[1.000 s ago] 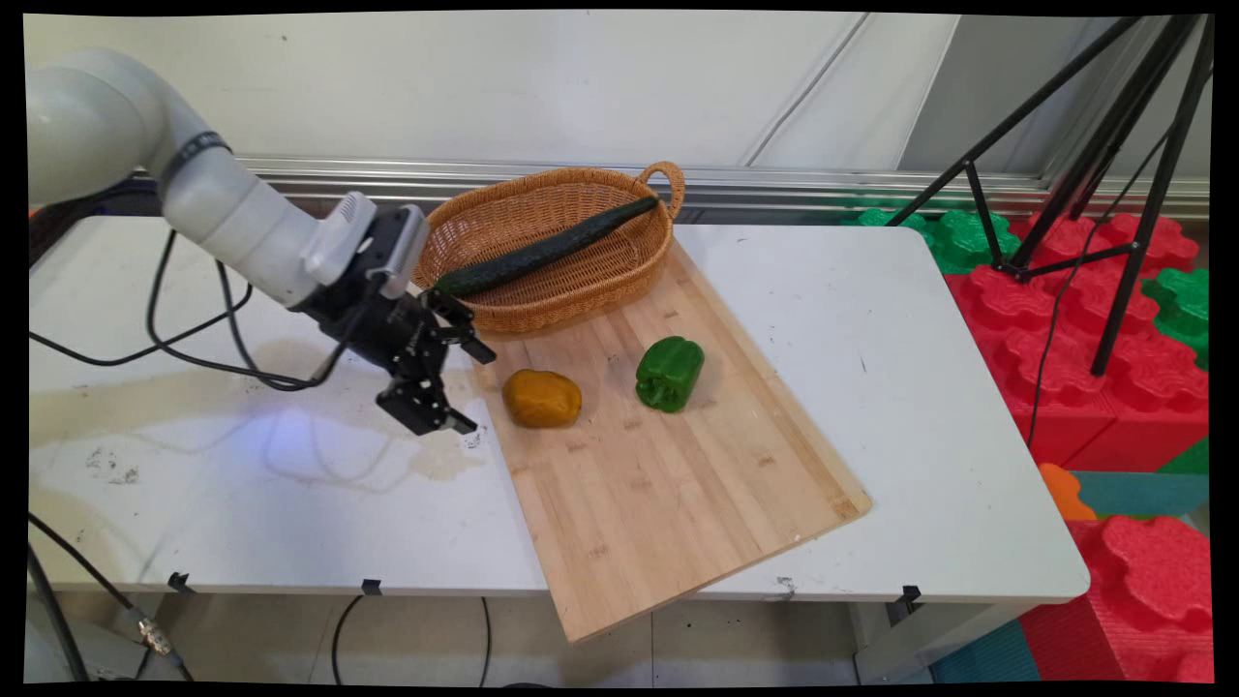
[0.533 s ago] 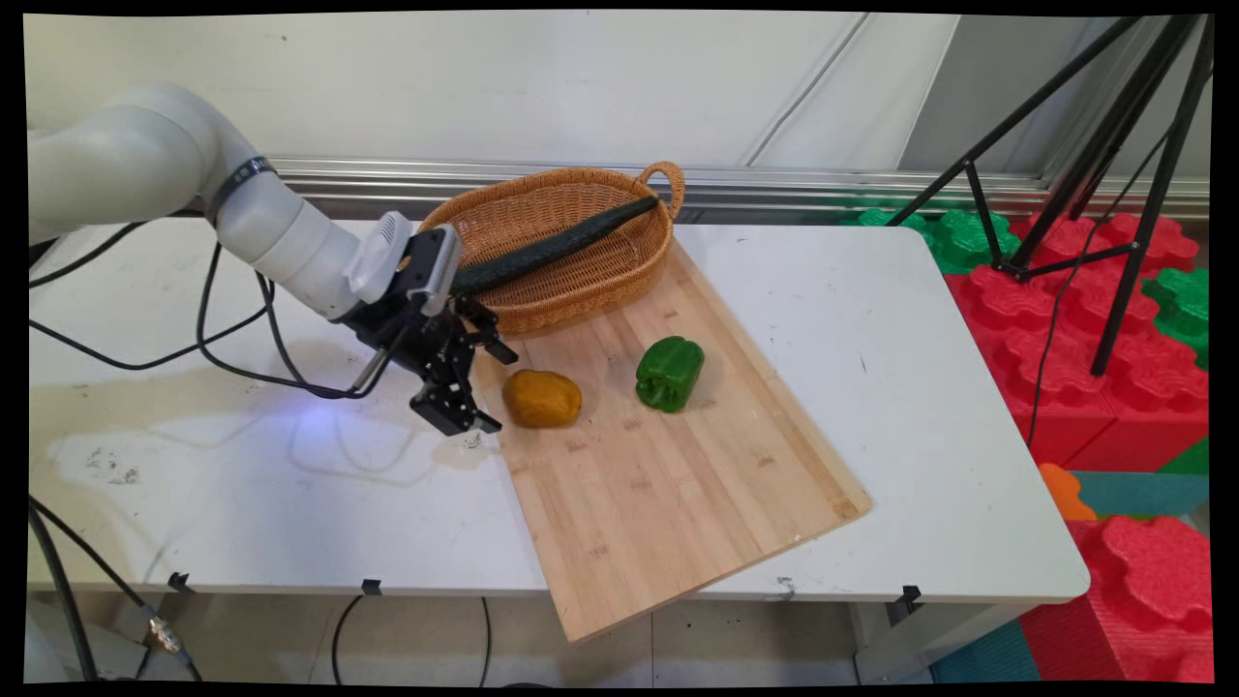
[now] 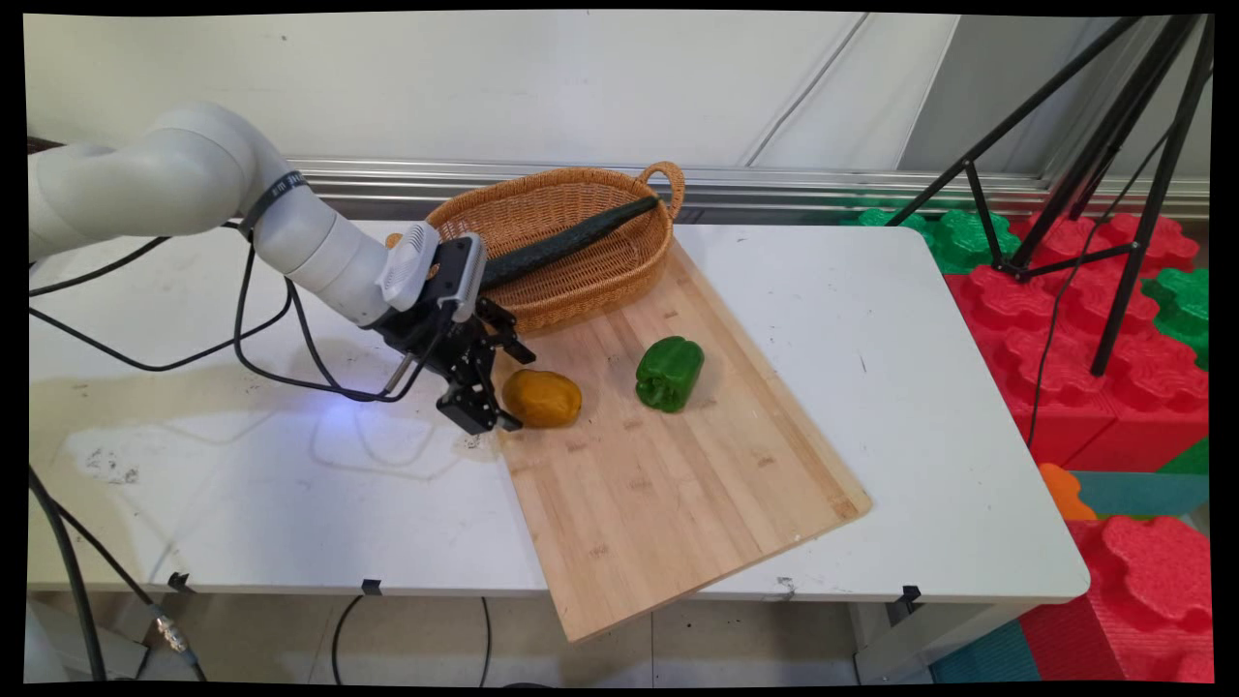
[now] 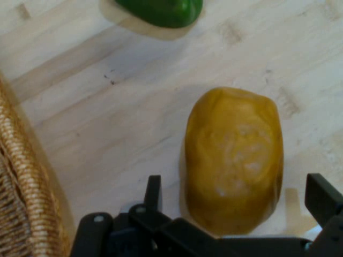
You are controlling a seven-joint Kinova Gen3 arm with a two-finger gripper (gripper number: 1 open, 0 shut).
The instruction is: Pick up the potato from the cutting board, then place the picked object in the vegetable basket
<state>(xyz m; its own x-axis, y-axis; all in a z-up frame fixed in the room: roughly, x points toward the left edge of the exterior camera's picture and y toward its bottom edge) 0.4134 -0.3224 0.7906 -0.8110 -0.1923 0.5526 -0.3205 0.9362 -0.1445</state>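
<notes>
A yellow-brown potato (image 3: 542, 398) (image 4: 233, 158) lies on the wooden cutting board (image 3: 668, 455) near its left edge. My black gripper (image 3: 513, 387) (image 4: 236, 195) is open, low at the board's left edge, with one finger on each side of the potato's near end. A green bell pepper (image 3: 669, 372) (image 4: 163, 10) rests on the board to the potato's right. Behind the board stands a wicker basket (image 3: 581, 281) (image 4: 21, 198) with a long dark cucumber (image 3: 571, 242) lying across it.
The board lies slantwise on the white table (image 3: 920, 387) and overhangs its front edge. Black cables (image 3: 281, 358) hang from the arm over the table's left half. A black tripod (image 3: 1094, 194) and red and green foam blocks (image 3: 1113, 387) stand to the right of the table.
The arm has moved right and the gripper has come from the bare table beside the board up to the potato, its fingers now either side of it.
</notes>
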